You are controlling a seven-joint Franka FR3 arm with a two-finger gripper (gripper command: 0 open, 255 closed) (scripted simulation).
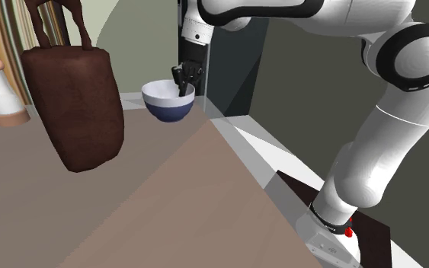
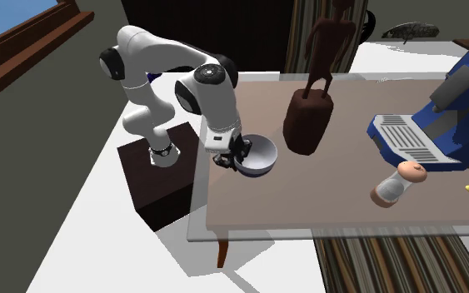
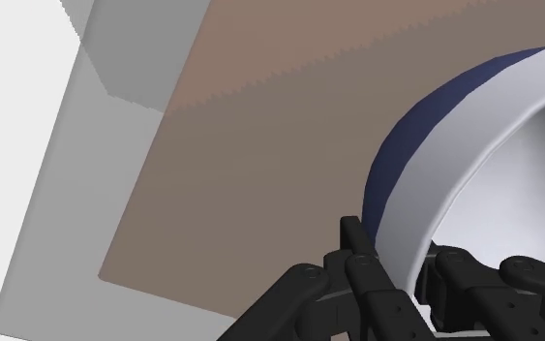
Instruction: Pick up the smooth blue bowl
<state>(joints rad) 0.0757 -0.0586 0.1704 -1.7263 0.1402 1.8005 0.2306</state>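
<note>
Item: bowl (image 1: 168, 108), blue outside and white inside, at the bench (image 1: 136, 221) edge nearest the stand; I cannot tell whether it is resting or raised. Fingers (image 3: 355, 244): clamped over its rim, one on the blue wall and one inside. I judge the bowl too wide to span. Nearby: brown statue (image 1: 79, 106), well apart.

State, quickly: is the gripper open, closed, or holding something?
Gripper: closed on the rim of the blue bowl, one finger outside the wall and one inside.
</note>
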